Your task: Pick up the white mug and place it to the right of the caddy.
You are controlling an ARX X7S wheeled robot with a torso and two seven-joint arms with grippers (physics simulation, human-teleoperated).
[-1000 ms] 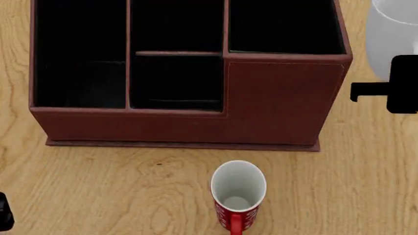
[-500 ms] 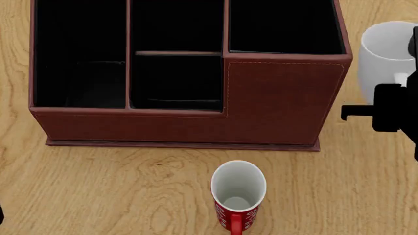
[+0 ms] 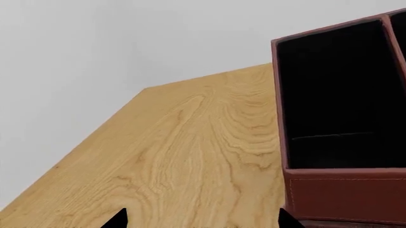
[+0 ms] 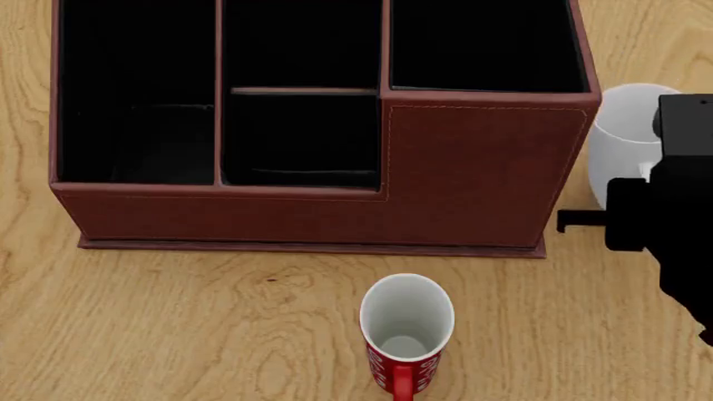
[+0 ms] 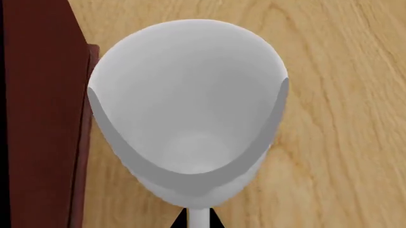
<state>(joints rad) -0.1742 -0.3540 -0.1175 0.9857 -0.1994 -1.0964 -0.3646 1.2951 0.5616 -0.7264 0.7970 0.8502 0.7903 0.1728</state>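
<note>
On my head view the white mug [image 4: 624,142] is still held in the air just to the right of the caddy [image 4: 323,125], very close to its taller corner section, with my right gripper [image 4: 652,221] over its near side at the handle. My right wrist view looks straight down into the mug, and that gripper is clenched on the handle. My left gripper [image 3: 199,223] shows only two dark tips spread apart over the counter [image 3: 190,156], holding nothing, and a red mug [image 4: 406,334] stands in front of the caddy.
</note>
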